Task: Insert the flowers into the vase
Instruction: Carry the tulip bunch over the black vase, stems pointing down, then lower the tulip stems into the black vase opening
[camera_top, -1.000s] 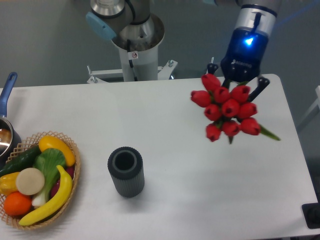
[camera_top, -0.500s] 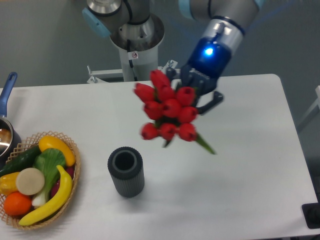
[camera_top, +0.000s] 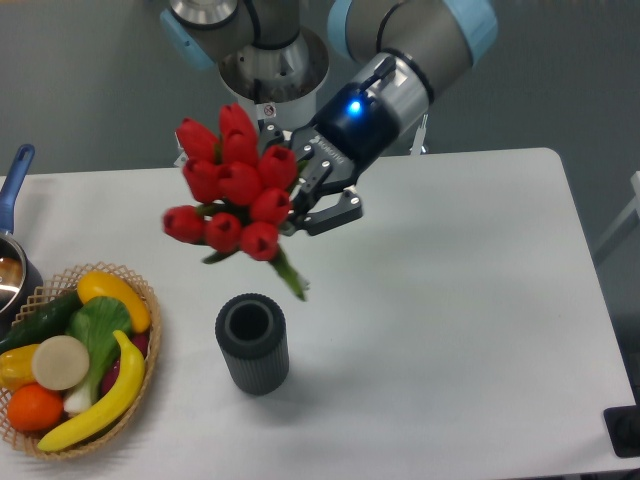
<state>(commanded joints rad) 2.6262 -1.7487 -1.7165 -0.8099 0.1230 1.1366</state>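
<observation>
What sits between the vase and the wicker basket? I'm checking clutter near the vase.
Nothing: in the camera view only bare white table lies between the vase and the wicker basket.

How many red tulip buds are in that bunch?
9 visible in the flowers, clustered in the air above the vase, held by the tool; more may hide behind.

One fixed camera looks steeply down on the table (camera_top: 480, 330)
</observation>
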